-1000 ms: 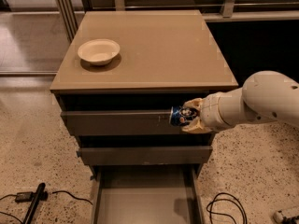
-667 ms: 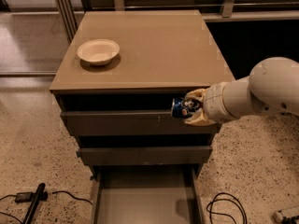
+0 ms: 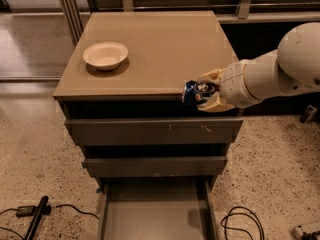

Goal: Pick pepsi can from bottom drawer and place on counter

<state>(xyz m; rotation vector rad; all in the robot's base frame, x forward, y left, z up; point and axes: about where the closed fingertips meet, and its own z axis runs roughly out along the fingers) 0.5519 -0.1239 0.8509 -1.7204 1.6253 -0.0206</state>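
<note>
Your gripper (image 3: 202, 94), fingers pinching the pepsi can (image 3: 189, 92), now higher than a second ago, can sideways at the counter (image 3: 160, 44) front edge, bottom drawer (image 3: 150, 216) pulled out below, bowl (image 3: 105, 55) unmoved at counter's left.

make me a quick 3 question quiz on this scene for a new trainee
1. True or false: the pepsi can lies in the bottom drawer.
2. Where is the gripper?
A. down inside the bottom drawer
B. at the front edge of the counter, right of centre
C. above the counter's back edge
3. One word: what white thing sits on the counter's left part?

Key:
1. False. The gripper is shut on the pepsi can, up at counter height.
2. B
3. A bowl
</note>
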